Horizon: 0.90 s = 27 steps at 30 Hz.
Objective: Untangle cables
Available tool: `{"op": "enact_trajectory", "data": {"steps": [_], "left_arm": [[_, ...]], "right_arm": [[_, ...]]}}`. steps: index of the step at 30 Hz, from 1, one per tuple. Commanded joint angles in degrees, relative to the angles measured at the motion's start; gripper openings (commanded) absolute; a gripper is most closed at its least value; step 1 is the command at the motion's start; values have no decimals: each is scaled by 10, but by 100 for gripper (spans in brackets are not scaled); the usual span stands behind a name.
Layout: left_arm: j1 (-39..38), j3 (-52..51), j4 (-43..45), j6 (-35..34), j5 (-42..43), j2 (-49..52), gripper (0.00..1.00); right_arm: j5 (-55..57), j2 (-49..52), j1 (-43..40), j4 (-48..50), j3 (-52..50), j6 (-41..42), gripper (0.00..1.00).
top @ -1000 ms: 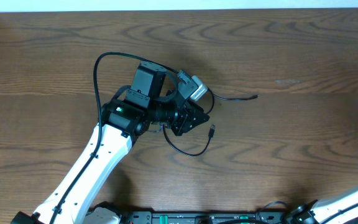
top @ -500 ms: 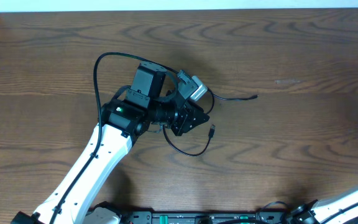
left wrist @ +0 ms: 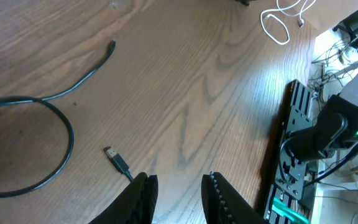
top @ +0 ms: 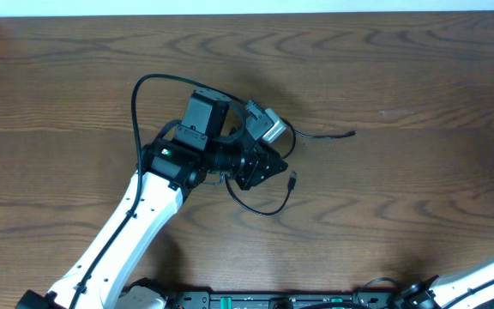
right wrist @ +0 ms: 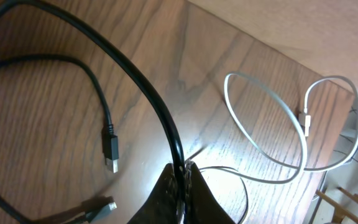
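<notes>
Two robot arms work at a wooden tabletop [top: 418, 77] strewn with thin cords. Seen from overhead, the left arm [top: 157, 193] reaches in from the lower left to the middle of the tabletop. The right arm [top: 487, 273] shows only at the lower right corner. The left jaws stand apart, holding nothing, high over bare wood. Below them lies the small plug [left wrist: 118, 162] of a looped black cord [left wrist: 71, 140], whose other end trails away across the wood. The right jaws are closed, pinching another black cord [right wrist: 143, 90] that runs up and away from their tips. Near them a white cord [right wrist: 304, 121] lies in loose loops by the tabletop's edge. A third black cord [right wrist: 101, 109] ends in a flat plug [right wrist: 110, 155] just beside the pinched one.
</notes>
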Motion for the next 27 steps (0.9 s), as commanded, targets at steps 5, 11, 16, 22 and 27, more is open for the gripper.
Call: {"op": "enact_trajectory", "data": {"steps": [5, 11, 16, 22, 27], "left_arm": [[1, -4, 5, 15, -3, 3, 29], [1, -4, 10, 14, -3, 3, 29], [1, -4, 10, 14, -1, 3, 29], [1, -4, 25, 10, -1, 3, 30], [1, -4, 40, -18, -42, 3, 30]], "right_arm": [[19, -4, -1, 2, 9, 14, 99], [-31, -49, 1, 18, 9, 12, 99], [-319, -104, 1, 59, 9, -110, 99], [-739, -129, 18, 57, 9, -265, 99], [-730, -129, 74, -21, 9, -312, 99]]}}
